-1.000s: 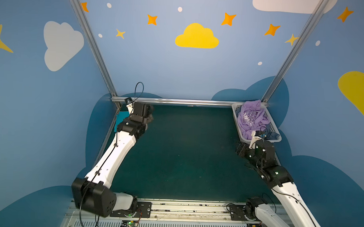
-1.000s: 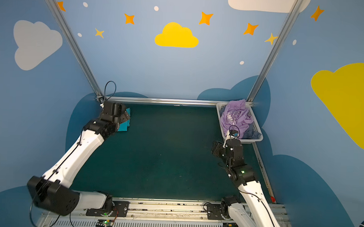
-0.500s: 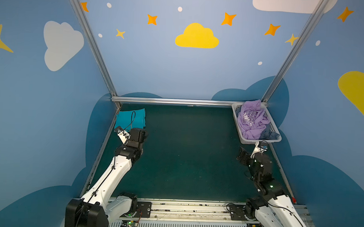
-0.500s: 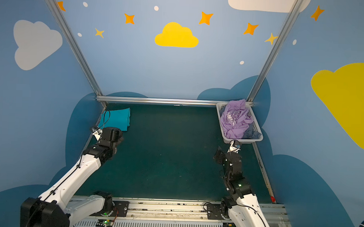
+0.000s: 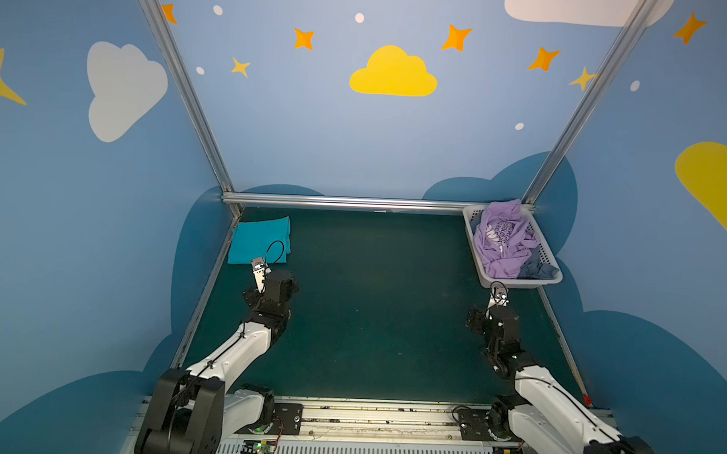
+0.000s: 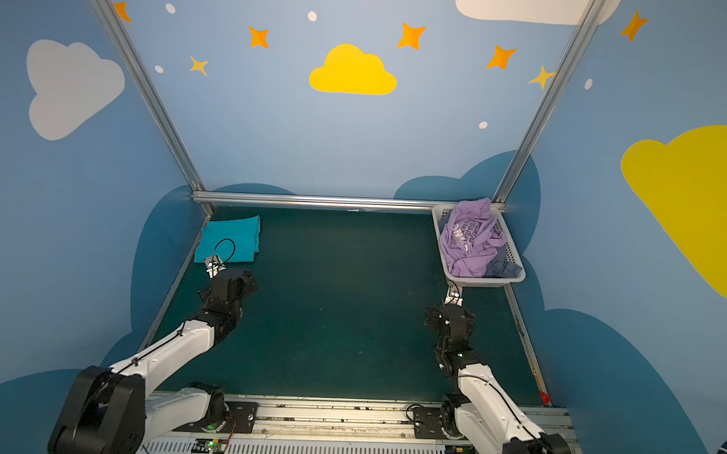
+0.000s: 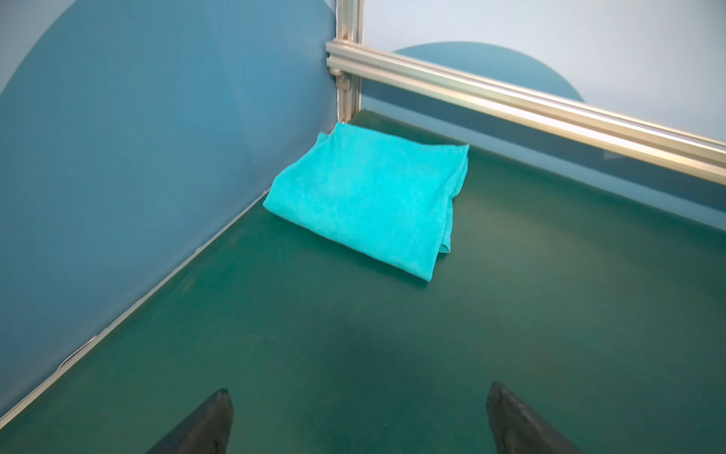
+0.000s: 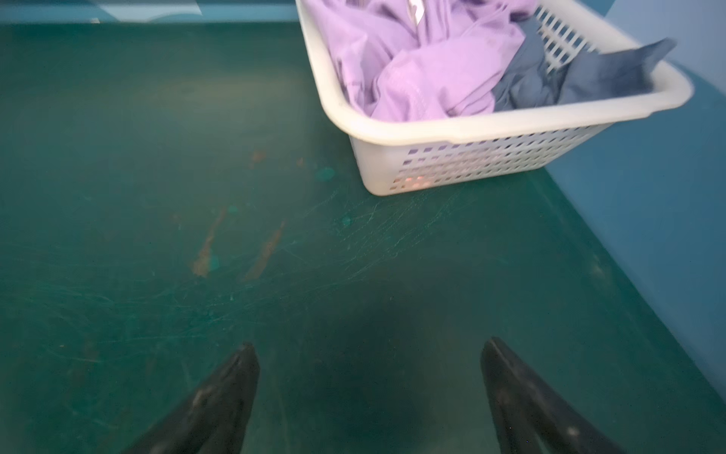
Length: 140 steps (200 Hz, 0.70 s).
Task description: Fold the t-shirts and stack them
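Print (image 5: 499, 236) on lavender t-shirt (image 5: 503, 251) unreadable; left tool (image 7: 360, 388) wide, empty; right tool (image 8: 370, 342) likewise.

My booth: painted sky over a green surface (image 5: 371, 299)

Blue walls (image 5: 315, 143) close me in on three sides, painted with a yellow cloud (image 5: 394, 73), a white cloud (image 5: 123, 88), orange stars (image 5: 304, 39) and pale dots (image 5: 359, 18), darker blue clouds (image 5: 492, 187) low down. Silver posts (image 5: 183, 84) run down the back corners to a rail (image 5: 346, 201). My dark green surface shows fine scratches (image 8: 353, 243) and brownish marks (image 8: 204, 255) under soft, even light.
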Each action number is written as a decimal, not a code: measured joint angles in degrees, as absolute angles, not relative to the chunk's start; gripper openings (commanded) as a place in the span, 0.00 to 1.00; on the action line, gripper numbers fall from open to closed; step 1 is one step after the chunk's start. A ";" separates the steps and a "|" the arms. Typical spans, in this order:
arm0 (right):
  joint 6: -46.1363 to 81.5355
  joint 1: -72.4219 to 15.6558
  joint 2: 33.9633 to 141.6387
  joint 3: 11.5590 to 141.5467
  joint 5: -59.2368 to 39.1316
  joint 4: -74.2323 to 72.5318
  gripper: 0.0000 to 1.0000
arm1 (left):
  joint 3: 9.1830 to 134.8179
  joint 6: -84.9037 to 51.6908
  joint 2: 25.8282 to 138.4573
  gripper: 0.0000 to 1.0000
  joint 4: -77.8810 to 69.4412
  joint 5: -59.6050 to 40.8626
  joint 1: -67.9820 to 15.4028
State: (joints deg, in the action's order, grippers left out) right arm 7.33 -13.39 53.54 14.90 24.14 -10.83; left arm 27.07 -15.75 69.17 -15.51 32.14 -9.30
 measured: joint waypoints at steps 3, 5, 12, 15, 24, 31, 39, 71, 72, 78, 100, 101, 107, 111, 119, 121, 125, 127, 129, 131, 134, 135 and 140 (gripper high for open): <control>7.09 -13.19 54.89 15.49 23.86 -10.98 0.89 | 27.07 -15.46 70.02 1.00 -16.08 32.14 -9.06; 6.96 -13.13 55.31 15.75 23.70 -11.05 0.89 | 27.07 -15.29 70.52 1.00 -16.47 32.12 -8.95; 6.20 -12.80 57.91 17.26 23.11 -11.33 0.89 | 27.16 -14.68 72.79 1.00 -17.96 32.01 -8.56; 5.69 -12.69 59.48 18.20 22.83 -11.49 0.89 | 27.27 -14.46 74.22 1.00 -18.63 32.01 -8.38; 4.60 -12.38 63.00 20.80 22.44 -11.53 0.89 | 27.75 -13.89 77.38 1.00 -19.77 32.16 -8.08; 3.64 -12.12 66.06 23.22 21.96 -11.42 0.89 | 28.58 -13.32 79.70 1.00 -19.57 32.14 -7.99; 2.59 -11.88 68.97 25.78 21.32 -11.22 0.89 | 29.67 -12.43 81.93 1.00 -19.51 32.12 -8.01; 1.08 -10.68 77.01 33.54 18.09 -11.14 0.89 | 31.40 -7.88 84.84 1.00 -24.32 31.99 -7.94; 1.23 -10.61 77.17 33.65 17.98 -11.16 0.89 | 31.31 -7.81 84.84 1.00 -24.62 31.94 -7.92; 1.26 -10.24 77.95 34.02 17.37 -11.25 0.89 | 30.30 -7.57 85.06 1.00 -28.01 31.62 -7.55; 1.89 -7.75 80.34 34.74 14.76 -11.66 0.89 | 27.40 -6.85 85.34 1.00 -32.18 28.60 -4.89; 1.93 -7.55 80.40 34.76 14.55 -11.70 0.89 | 27.24 -6.74 85.34 1.00 -32.40 28.29 -4.71; 2.26 -6.90 80.62 34.79 13.82 -11.88 0.89 | 26.57 -6.55 85.34 1.00 -33.54 26.76 -3.92; 2.55 -6.44 80.71 34.76 13.54 -12.12 0.89 | 26.20 -6.39 85.34 1.00 -34.17 26.06 -3.60; 3.09 -5.65 80.79 34.00 12.88 -14.28 0.98 | 25.54 -6.13 85.34 1.00 -35.24 24.51 -3.01; 3.22 -5.43 80.84 33.50 12.80 -15.27 0.98 | 25.43 -6.07 85.34 1.00 -35.38 24.05 -2.87; 3.09 -4.97 80.84 32.32 12.75 -17.87 0.99 | 25.32 -5.96 85.34 1.00 -35.51 23.20 -2.72; 3.16 -4.78 80.86 31.66 12.62 -19.14 0.99 | 25.23 -5.91 85.34 1.00 -35.62 22.76 -2.66; 3.33 -4.54 80.90 30.83 12.58 -20.62 0.99 | 25.17 -5.82 85.36 1.00 -35.86 22.35 -2.59; 3.38 -4.32 80.95 29.98 12.47 -22.20 0.98 | 25.08 -5.76 85.36 1.00 -36.05 21.93 -2.52; 3.49 -4.08 81.06 28.86 12.36 -23.97 0.98 | 24.97 -5.76 85.43 1.00 -36.49 21.41 -2.42; 3.66 -3.97 81.12 28.29 12.36 -24.88 0.99 | 24.95 -5.76 85.47 1.00 -36.67 21.32 -2.39; 3.90 -3.60 81.41 26.24 12.23 -27.77 0.99 | 24.62 -5.76 85.69 1.00 -38.02 20.49 -2.24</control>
